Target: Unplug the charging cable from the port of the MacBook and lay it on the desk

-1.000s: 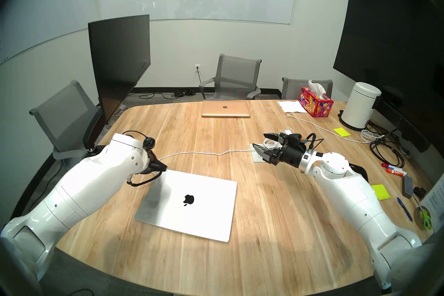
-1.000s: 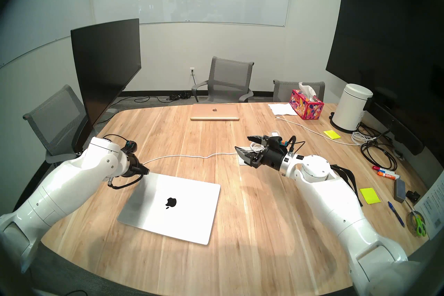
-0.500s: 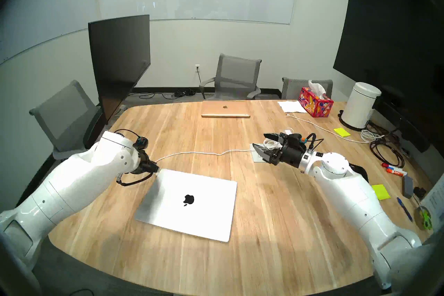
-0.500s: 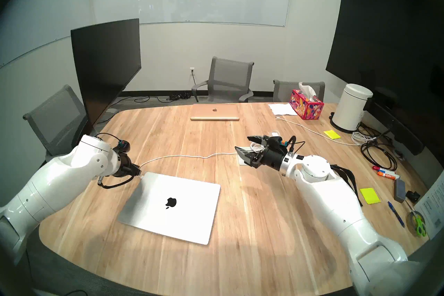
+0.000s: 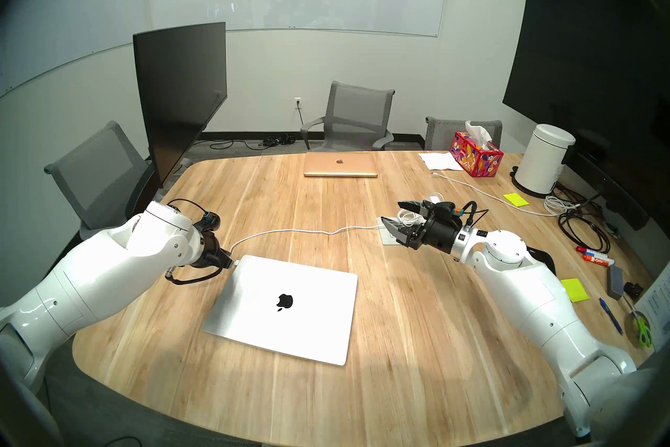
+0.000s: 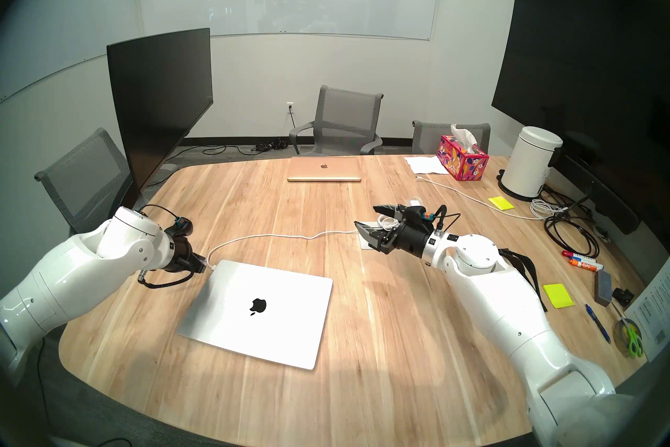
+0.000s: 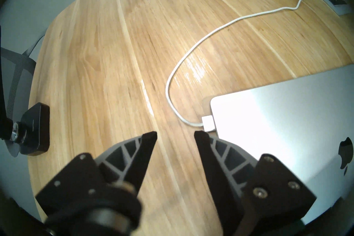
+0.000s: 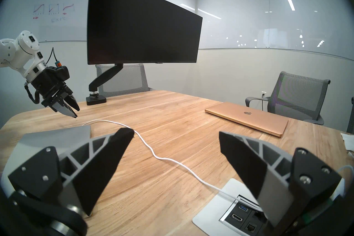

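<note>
Left end effector (image 7: pixel 175 135) now parted and empty, backed off; plug (image 7: pixel 208 123) just ahead, apparently still in MacBook (image 7: pixel 277 124); regrasp needed.

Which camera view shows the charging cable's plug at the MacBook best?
The left wrist view: the plug sits large and unobstructed against the MacBook edge, beyond the open left gripper. Both head views show it tiny beside that gripper; the right wrist view shows only cord.
</note>
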You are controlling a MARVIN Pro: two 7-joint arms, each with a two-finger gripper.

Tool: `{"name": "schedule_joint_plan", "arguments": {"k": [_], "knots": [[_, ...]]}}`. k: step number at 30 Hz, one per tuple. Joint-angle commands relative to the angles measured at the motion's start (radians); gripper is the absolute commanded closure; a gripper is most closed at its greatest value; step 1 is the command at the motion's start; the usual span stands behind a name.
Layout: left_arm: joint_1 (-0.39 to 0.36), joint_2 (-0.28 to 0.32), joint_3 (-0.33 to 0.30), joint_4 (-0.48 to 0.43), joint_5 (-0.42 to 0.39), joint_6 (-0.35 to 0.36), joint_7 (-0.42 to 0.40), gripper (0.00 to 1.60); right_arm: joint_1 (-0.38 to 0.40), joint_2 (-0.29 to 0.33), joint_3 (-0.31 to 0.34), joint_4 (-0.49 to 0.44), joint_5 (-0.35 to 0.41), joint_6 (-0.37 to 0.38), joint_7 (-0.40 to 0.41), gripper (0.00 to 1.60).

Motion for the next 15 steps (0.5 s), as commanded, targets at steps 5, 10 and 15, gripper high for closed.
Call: {"name": "schedule_joint_plan", "arguments": {"k": [5, 10, 15], "knots": [[-0.057, 0.147, -0.001, -0.017, 0.096, -0.095, -0.19, 0.82, 0.014, 0.0, 0.007, -0.014, 0.003, 0.0, 0.0, 0.0], [-0.078, 0.188, 0.034, 0.003, 0.17, -0.147, -0.288, 0.6, 0.014, 0.0, 0.007, -0.014, 0.003, 0.0, 0.0, 0.0], [-0.108, 0.209, 0.075, 0.03, 0.245, -0.215, -0.386, 0.37, 0.014, 0.0, 0.007, -0.014, 0.003, 0.0, 0.0, 0.0]]}}
